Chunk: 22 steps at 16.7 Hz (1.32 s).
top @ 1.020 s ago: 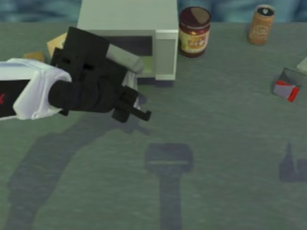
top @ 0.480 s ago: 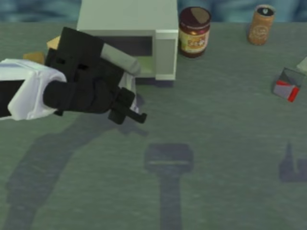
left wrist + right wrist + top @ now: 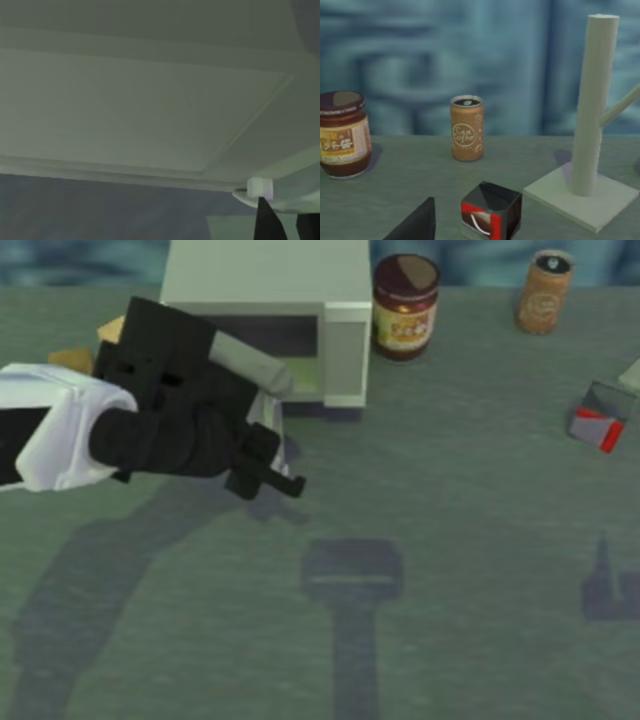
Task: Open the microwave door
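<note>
The light grey-white microwave (image 3: 265, 275) stands at the back of the table, left of centre, with its cavity showing. The microwave door (image 3: 268, 412) is swung out toward the front, mostly hidden under my left arm. My left gripper (image 3: 272, 472) sits at the door's outer edge. In the left wrist view the door panel (image 3: 150, 110) fills the frame, and the left gripper (image 3: 286, 220) holds its dark fingers (image 3: 265, 225) up against the door's small white handle (image 3: 260, 187). My right gripper (image 3: 417, 222) shows only as a dark part in its own wrist view and is outside the top view.
A brown jar (image 3: 405, 305) stands just right of the microwave, with a coffee can (image 3: 544, 290) farther right. A red-and-black box (image 3: 598, 418) lies near the right edge. A tan block (image 3: 115, 330) sits left of the microwave. A white post stand (image 3: 592, 110) rises at the right.
Over the last second my left arm moved a little to the left with the door edge. It has held still for the last half second.
</note>
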Available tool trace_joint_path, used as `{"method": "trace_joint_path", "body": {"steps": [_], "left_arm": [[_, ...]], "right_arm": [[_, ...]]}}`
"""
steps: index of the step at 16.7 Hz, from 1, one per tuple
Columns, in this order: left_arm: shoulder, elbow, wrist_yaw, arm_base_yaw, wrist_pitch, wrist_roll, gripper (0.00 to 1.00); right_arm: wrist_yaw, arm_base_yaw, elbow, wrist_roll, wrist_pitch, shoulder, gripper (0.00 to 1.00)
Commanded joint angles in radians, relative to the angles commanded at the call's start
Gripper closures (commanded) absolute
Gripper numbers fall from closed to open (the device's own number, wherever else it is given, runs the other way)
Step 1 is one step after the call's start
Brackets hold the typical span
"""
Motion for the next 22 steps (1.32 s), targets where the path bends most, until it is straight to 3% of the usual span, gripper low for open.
{"method": "trace_joint_path", "body": {"steps": [12,22], "left_arm": [[0.000,0.000,0.000,0.000,0.000,0.000,1.00],[-0.014,-0.014,0.039,0.021,-0.008,0.047,1.00]], "right_arm": [[0.000,0.000,0.000,0.000,0.000,0.000,0.00],[0.000,0.000,0.000,0.000,0.000,0.000,0.00]]}}
